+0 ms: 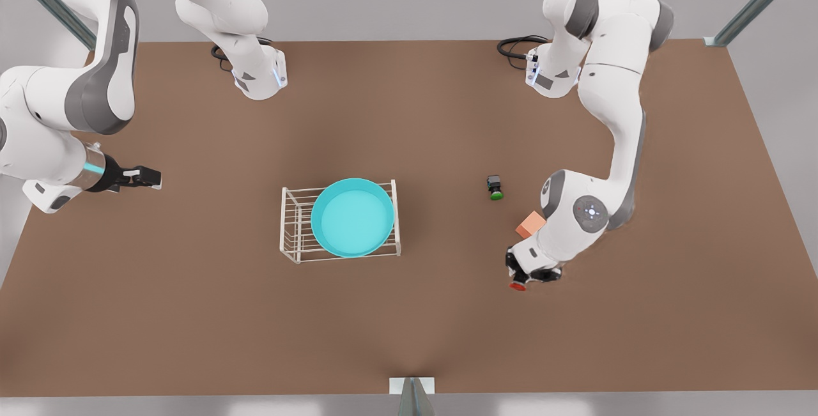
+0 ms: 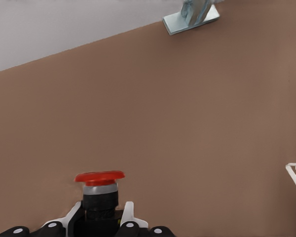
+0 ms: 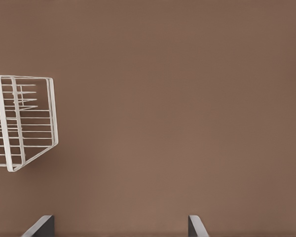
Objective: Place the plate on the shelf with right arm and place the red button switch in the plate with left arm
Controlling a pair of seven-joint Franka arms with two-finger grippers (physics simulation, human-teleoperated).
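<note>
Front view: brown table (image 1: 192,314), grey walls. Teal plate (image 1: 353,218) rests on white wire shelf (image 1: 291,224). Left gripper (image 1: 524,278) pinches red button switch (image 1: 517,286); right gripper (image 1: 146,177) spread, hovering apart.

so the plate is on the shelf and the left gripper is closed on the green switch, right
Not quite. The plate is on the shelf, but the left gripper is closed on the red switch, as the left wrist view shows. The green switch lies free on the table.

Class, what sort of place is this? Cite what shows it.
Probably a simulated robot test bench: two white arms mounted on a bare brown table, metal frame struts at its corners, and props like a wire shelf.
</note>
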